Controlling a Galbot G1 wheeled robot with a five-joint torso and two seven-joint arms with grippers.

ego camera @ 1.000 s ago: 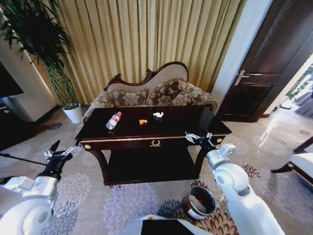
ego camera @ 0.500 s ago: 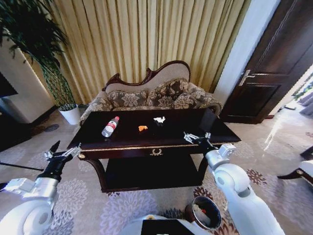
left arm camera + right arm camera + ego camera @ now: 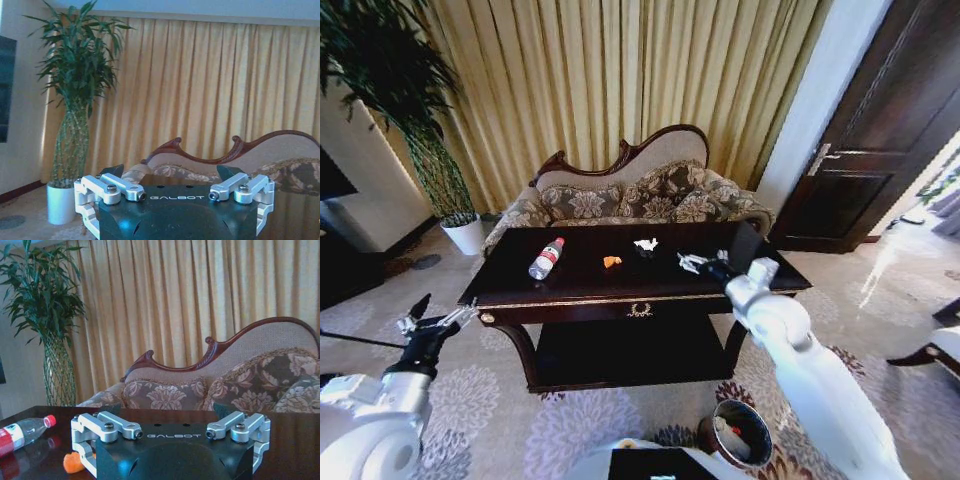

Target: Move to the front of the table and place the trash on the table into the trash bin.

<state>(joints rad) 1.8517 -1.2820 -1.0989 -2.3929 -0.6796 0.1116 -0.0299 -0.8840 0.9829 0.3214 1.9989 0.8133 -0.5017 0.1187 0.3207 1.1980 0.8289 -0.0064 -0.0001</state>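
The dark glossy table [image 3: 580, 290] stands right in front of me. On its top lie a clear bottle [image 3: 546, 258] with a red cap, a small orange scrap [image 3: 611, 262] and a white scrap [image 3: 645, 243]. My right gripper [image 3: 694, 263] hovers open over the right half of the tabletop, a short way right of the scraps. In the right wrist view the bottle [image 3: 22, 432] and the orange scrap [image 3: 74, 463] lie to the left of the open gripper [image 3: 167, 409]. My left gripper [image 3: 430, 322] hangs open off the table's left corner, also in its wrist view [image 3: 170, 172]. The round trash bin [image 3: 740, 435] sits on the carpet below my right arm.
An ornate sofa [image 3: 630, 195] backs the table, with gold curtains [image 3: 620, 80] behind. A potted plant [image 3: 445, 190] stands at the left and a dark door [image 3: 870, 150] at the right. Patterned carpet [image 3: 500, 400] surrounds the table.
The view has drawn closer to the table. My right gripper has reached forward from the table's front edge out over its top, toward the scraps. The left gripper has dropped slightly.
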